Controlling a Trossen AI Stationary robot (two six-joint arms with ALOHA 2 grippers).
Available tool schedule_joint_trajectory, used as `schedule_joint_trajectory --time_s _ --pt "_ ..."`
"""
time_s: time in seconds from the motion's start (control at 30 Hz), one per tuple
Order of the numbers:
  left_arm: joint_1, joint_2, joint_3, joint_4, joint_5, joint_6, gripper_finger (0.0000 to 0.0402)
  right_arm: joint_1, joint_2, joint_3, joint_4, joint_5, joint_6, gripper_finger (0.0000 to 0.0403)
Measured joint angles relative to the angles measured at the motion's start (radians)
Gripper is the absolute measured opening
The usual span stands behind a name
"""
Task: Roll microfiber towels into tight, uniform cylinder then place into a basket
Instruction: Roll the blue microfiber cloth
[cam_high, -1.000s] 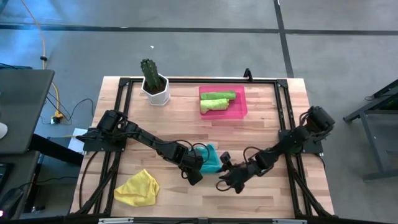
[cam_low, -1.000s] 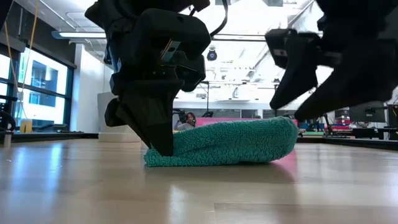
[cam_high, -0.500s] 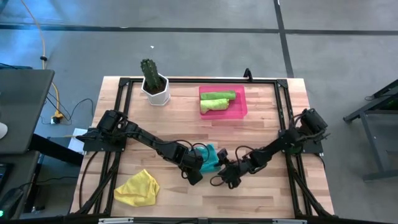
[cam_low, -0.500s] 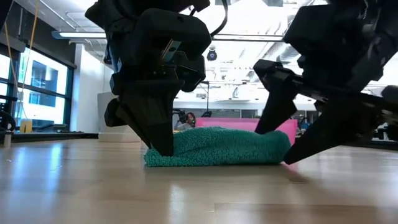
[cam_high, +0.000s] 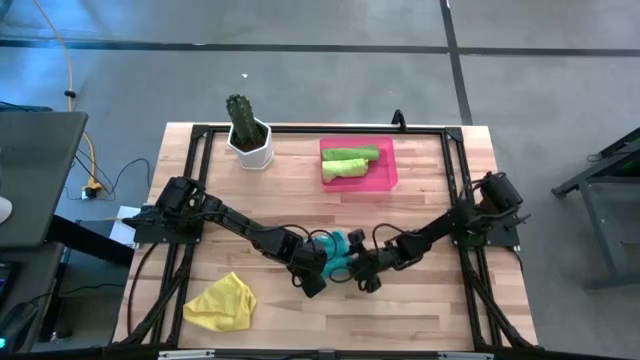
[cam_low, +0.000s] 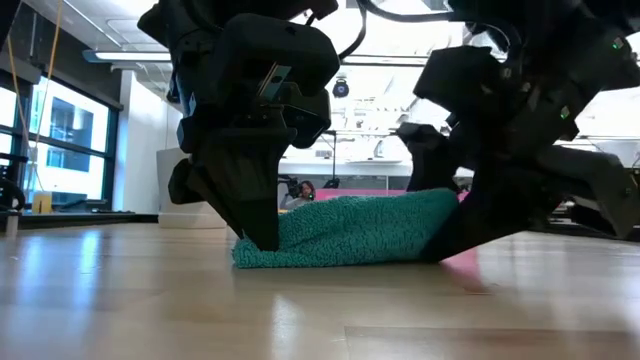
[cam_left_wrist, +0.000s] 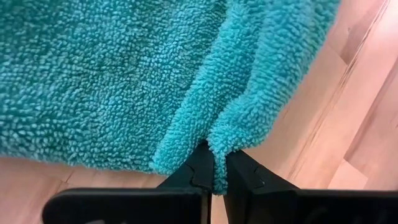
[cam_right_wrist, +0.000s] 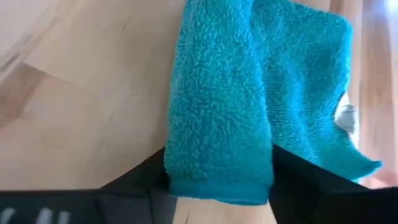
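In pink basket (cam_high: 385, 178): two rolled green towels (cam_high: 348, 164). Left jaws pinch teal towel (cam_high: 342, 254); right jaws wide, straddling it.

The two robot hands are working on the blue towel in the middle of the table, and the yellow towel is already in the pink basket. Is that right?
Not quite. The yellow towel lies loose on the table; the pink basket holds two green towels, as the high view shows. The rest is right: left gripper and right gripper are on the blue towel.

No readable text, label, brand, number or sign shows in any view.
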Motion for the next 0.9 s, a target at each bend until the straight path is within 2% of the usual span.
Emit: schedule_joint_trajectory --time_s 0.2,0.3,0.4,0.5,0.77,0.9 --pt "-0.001 0.002 -0.003 0.039 0.021 0.003 0.0007 -0.006 0.024 0.001 -0.008 -0.043 0.07 0.0118" --pt "-0.001 0.003 -0.003 0.041 0.034 0.01 0.0007 0.007 0.018 0.001 -0.008 -0.035 0.03 0.0071" --pt "-0.001 0.003 -0.003 0.041 0.038 0.022 0.0007 0.014 0.005 0.0 -0.007 -0.023 -0.004 0.0059" --pt "-0.001 0.003 -0.002 0.042 0.041 0.022 0.0007 0.011 -0.011 -0.002 -0.014 -0.021 0.042 0.0087" --pt "0.0 0.003 -0.002 0.043 0.042 0.022 0.0007 0.01 -0.028 -0.004 -0.029 0.008 0.04 0.0228" --pt "0.0 0.003 -0.002 0.044 0.042 0.022 0.0007 0.02 -0.084 -0.004 -0.092 0.039 0.041 0.0256"
